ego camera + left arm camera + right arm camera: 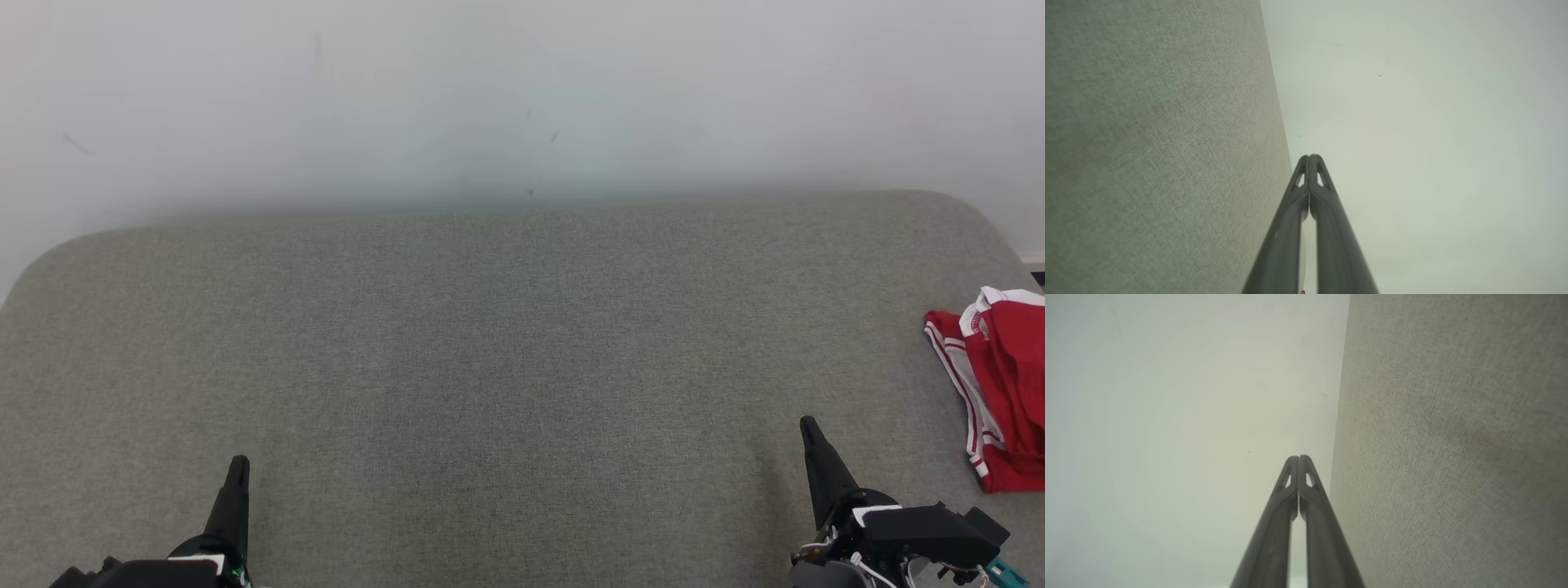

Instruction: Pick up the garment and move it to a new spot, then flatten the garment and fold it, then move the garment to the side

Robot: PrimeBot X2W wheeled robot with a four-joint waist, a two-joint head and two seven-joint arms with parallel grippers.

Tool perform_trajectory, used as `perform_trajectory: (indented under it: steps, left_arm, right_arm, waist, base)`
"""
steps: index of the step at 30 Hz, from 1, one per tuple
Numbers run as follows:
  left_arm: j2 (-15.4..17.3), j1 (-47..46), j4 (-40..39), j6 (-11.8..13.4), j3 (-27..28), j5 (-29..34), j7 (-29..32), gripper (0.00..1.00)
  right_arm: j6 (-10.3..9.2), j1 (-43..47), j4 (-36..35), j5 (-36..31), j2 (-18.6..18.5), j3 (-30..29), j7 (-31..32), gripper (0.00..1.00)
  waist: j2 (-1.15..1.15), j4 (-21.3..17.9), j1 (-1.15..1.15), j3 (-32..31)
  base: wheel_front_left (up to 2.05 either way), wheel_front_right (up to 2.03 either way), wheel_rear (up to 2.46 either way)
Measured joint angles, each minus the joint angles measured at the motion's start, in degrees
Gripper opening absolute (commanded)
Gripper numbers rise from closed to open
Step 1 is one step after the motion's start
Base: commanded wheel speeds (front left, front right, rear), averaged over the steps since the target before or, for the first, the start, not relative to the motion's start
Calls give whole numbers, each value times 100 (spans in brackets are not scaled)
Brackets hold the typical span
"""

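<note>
Head view: left gripper (237,474) and right gripper (812,433) rest clenched, empty. The garment (1008,384) lies right of and beyond the right gripper, cut by the frame edge, perhaps already folded aside. If not, pickup is next: open that gripper and reach rightward.

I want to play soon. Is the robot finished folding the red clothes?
Looks done or barely begun; I cannot tell which. The red garment lies at the right edge of the grey cushion, partly out of frame, so its folds are unclear. Nothing is in hand: the left hand and right hand are both shut and empty. If unfolded, everything remains.
</note>
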Motion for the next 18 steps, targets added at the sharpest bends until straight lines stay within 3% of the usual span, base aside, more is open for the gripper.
perform_trajectory:
  steps: [18]
  left_arm:
    - [0,-66,9,-46,38,-369,93,0]
  right_arm:
    - [0,-36,-13,391,-1,-18,82,0]
  waist:
    - [0,19,0,8]
  base:
    - [0,0,0]
